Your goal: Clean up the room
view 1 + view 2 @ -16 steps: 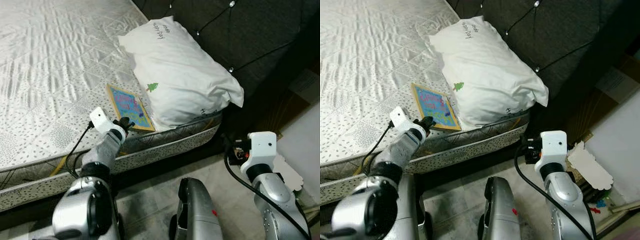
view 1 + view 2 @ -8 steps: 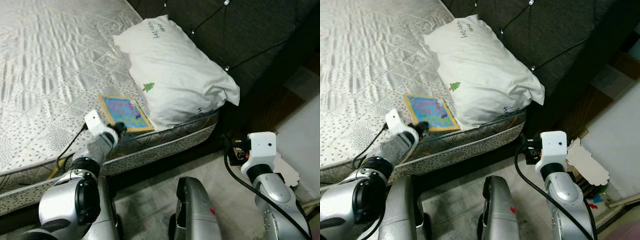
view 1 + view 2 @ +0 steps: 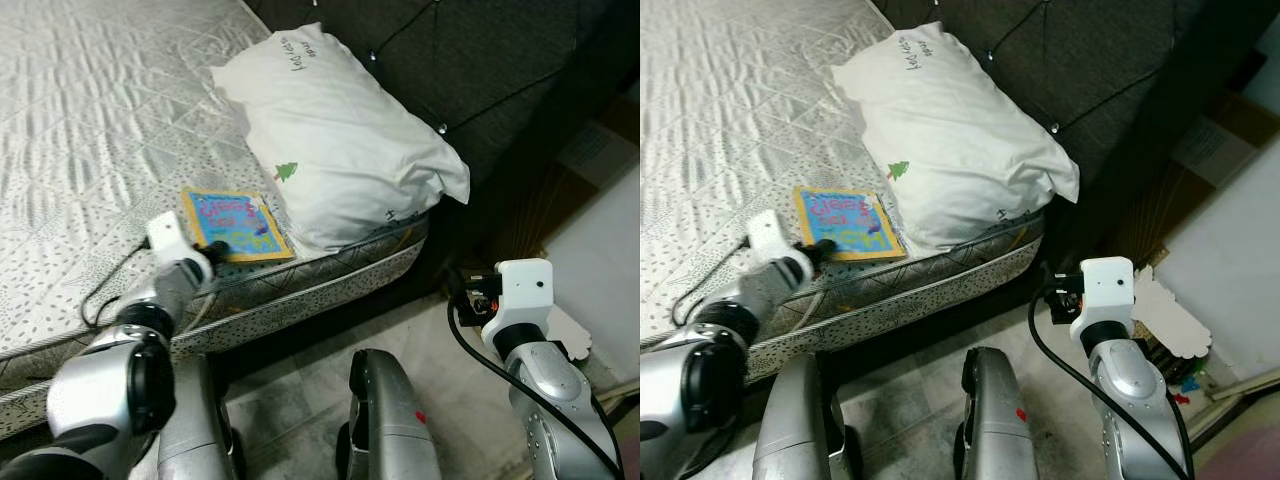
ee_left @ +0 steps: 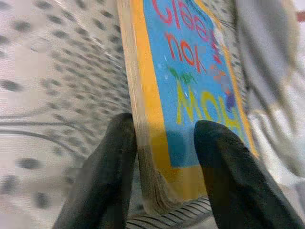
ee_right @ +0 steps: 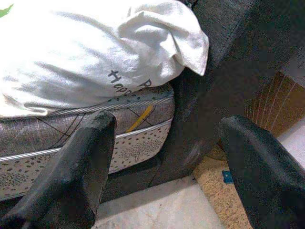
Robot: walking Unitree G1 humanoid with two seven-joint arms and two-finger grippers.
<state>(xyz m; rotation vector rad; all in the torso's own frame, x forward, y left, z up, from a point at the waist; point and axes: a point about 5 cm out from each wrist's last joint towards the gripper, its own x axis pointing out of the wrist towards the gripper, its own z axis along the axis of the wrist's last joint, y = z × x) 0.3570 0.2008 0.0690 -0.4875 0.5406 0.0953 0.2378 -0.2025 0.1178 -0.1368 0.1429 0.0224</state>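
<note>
- A thin book (image 3: 236, 224) with a blue cover and yellow border is lying flat on the mattress (image 3: 90, 150), close to its near edge and just beside the white pillow (image 3: 335, 140).
- The left gripper (image 4: 159, 157) is reaching over the near edge of the mattress and clamping the book's near corner, one black finger (image 4: 107, 171) pressing against the book's side edge and the other lying on its cover.
- The right gripper (image 5: 162, 167) is hanging off the mattress's corner by the dark tufted headboard (image 3: 500, 70), its fingers spread wide and grasping nothing, above the floor (image 3: 290, 380).
- The pillow is sitting at the head end, overhanging the mattress's near edge slightly.
</note>
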